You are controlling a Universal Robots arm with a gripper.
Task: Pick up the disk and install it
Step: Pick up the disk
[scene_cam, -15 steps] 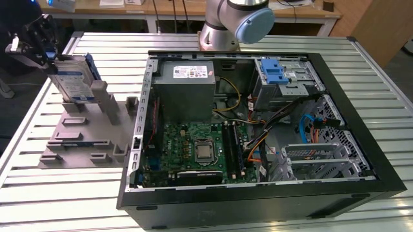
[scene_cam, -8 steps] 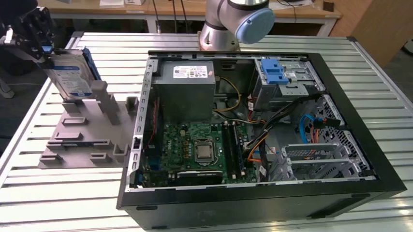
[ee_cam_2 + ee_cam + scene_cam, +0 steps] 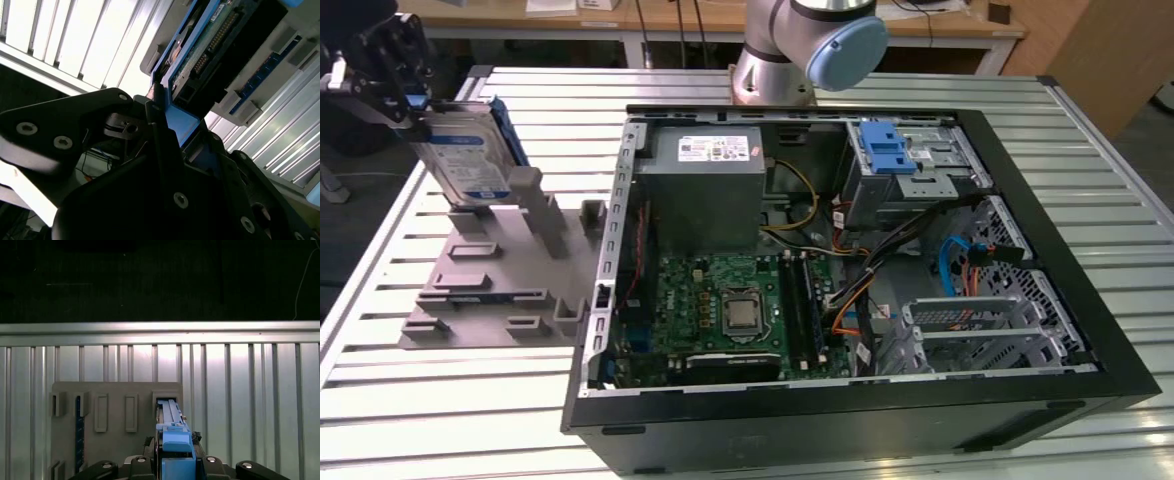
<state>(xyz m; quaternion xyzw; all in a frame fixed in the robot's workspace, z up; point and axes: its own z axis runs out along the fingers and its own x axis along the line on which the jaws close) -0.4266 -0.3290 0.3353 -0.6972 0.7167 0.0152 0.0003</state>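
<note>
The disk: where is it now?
The disk is at the exterior view's left, held by the tool at the grey fixture, beside the computer case.

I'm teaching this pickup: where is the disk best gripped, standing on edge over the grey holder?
Probably the disk by its upper end, pinched across the blue rails from above: it stands on edge with its lower end toward the grey holder. The gripper is shut there.

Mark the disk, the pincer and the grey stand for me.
disk point(image 3: 464, 150), exterior view, on its blue-and-white label.
pincer point(image 3: 411, 100), exterior view, between its fingertips at the disk's top end.
grey stand point(image 3: 470, 318), exterior view, bare part of its base plate.
</note>
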